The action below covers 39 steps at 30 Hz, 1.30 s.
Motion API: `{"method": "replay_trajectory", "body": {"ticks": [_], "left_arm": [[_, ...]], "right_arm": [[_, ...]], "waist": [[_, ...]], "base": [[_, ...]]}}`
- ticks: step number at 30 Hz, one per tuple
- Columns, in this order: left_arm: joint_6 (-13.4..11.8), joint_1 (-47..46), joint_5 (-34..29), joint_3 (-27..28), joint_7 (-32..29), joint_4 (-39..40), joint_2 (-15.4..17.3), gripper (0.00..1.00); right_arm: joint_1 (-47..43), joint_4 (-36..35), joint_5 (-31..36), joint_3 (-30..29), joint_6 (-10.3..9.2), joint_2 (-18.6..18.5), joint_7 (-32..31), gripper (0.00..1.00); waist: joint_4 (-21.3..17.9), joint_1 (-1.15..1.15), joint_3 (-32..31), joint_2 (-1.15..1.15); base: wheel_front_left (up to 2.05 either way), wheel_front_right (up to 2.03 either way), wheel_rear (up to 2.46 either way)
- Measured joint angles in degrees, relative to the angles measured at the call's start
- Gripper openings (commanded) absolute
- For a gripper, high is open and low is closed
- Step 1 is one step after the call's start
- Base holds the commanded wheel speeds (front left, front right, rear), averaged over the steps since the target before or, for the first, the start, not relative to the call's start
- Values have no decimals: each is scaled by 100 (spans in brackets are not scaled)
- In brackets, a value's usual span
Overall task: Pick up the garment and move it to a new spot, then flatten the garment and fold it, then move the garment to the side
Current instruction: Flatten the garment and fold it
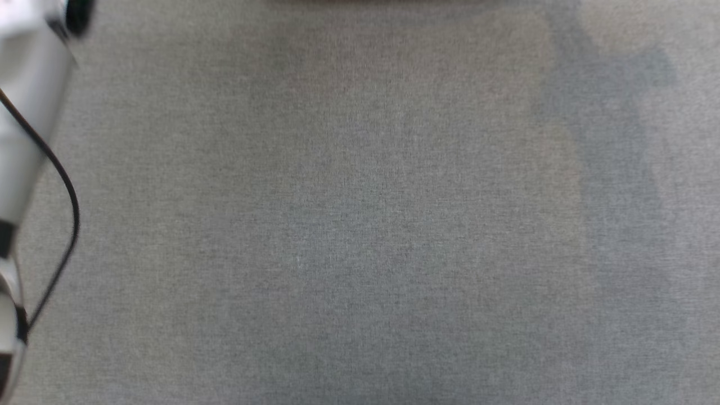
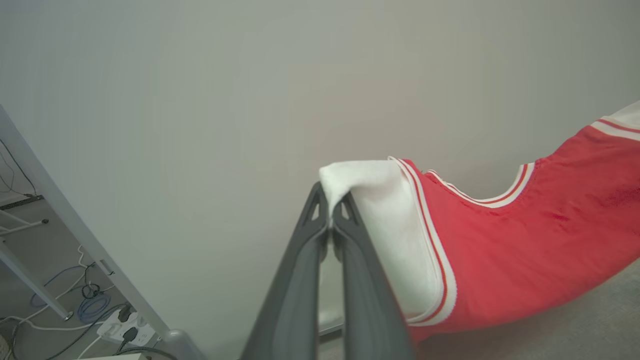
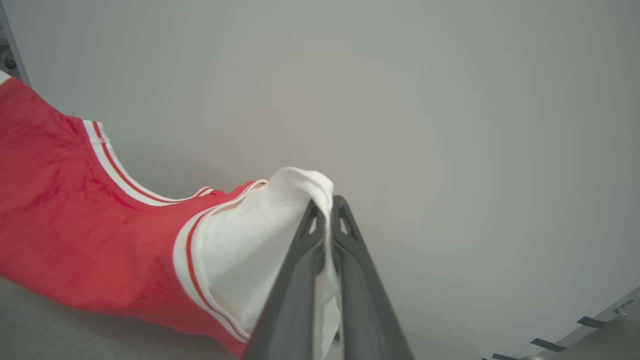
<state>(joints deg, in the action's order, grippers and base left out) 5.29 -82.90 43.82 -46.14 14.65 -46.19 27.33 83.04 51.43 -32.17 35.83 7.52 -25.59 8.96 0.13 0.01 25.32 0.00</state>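
The left pincer [image 2: 330, 215] is clamped tight, its 2 dark fingers [image 2: 295, 300] pressed together on the edge of a white sleeve [image 2: 395, 240]. From that grip the garment [image 2: 525, 250] runs off to the right of the left wrist view, red, with red-white stripe trim along the sleeve seam and around the neck opening [image 2: 492, 200]. It sags in the middle and rises again toward the far side.

The right pincer [image 3: 326, 210] is likewise closed, gripping the other white sleeve [image 3: 250, 240], whose cloth bunches over the fingertips and hangs down between them. In this view the red body of the garment stretches away to the left.

So the garment hangs spread between the 2 pincers in front of a plain pale wall [image 2: 250, 100]. Its lower edge lies near the grey worktop [image 2: 600, 320]; whether it touches cannot be told.

Farther out, the left wrist view shows a pale frame leg [image 2: 75, 225] with cables and a white power strip [image 2: 122, 322] on the floor.

In the head view, a pale forearm [image 1: 28, 112] with a black cable [image 1: 70, 197] sits blurred at the left edge above the grey worktop.
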Motion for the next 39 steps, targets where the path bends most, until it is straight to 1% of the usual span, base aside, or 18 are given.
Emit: {"method": "replay_trajectory", "body": {"ticks": [4, 13, 18, 21, 23, 28, 33, 39], "left_arm": [[-92, 1165, -7, 205, 1, 474, 119, 0], [-497, 4029, 13, 730, 0, 1602, 347, 0], [-726, 5335, 64, 907, 1, 2073, 426, 0], [-868, 6057, 93, 948, 1, 2205, 488, 0], [-967, 6509, 107, 927, 1, 2251, 527, 0], [-1151, 7288, 215, 971, 1, 2417, 549, 0], [-1348, 7920, 325, 1154, 1, 2585, 541, 0], [-1419, 8599, 423, 1325, 1, 2742, 517, 0]], "right_arm": [[-894, -187, -391, 281, 0, -36, 169, 0], [-3037, -873, -967, 883, 0, -229, 364, 0], [-4029, -1180, -1196, 988, 0, -414, 400, 0], [-4629, -1322, -1268, 1015, 0, -519, 400, 0], [-5048, -1378, -1344, 967, 0, -579, 410, 0], [-5940, -1454, -1490, 759, 0, -680, 420, 0], [-6755, -1556, -1557, 330, 1, -711, 452, 0], [-7738, -1783, -1533, -169, 2, -714, 465, 0]], "waist": [[-2, 0, -292, 0], [2, -1, -1038, 0], [2, -1, -1448, 0], [0, -1, -1688, 0], [0, -1, -1855, 0], [-1, -1, -2201, 0], [3, -1, -2468, 0], [25, -2, -2635, 0]], "base": [[0, 0, 0], [0, 0, 0], [0, 0, 0], [0, 0, 0], [0, 0, 0], [0, 0, 0], [0, 0, 0], [0, 0, 0]]}}
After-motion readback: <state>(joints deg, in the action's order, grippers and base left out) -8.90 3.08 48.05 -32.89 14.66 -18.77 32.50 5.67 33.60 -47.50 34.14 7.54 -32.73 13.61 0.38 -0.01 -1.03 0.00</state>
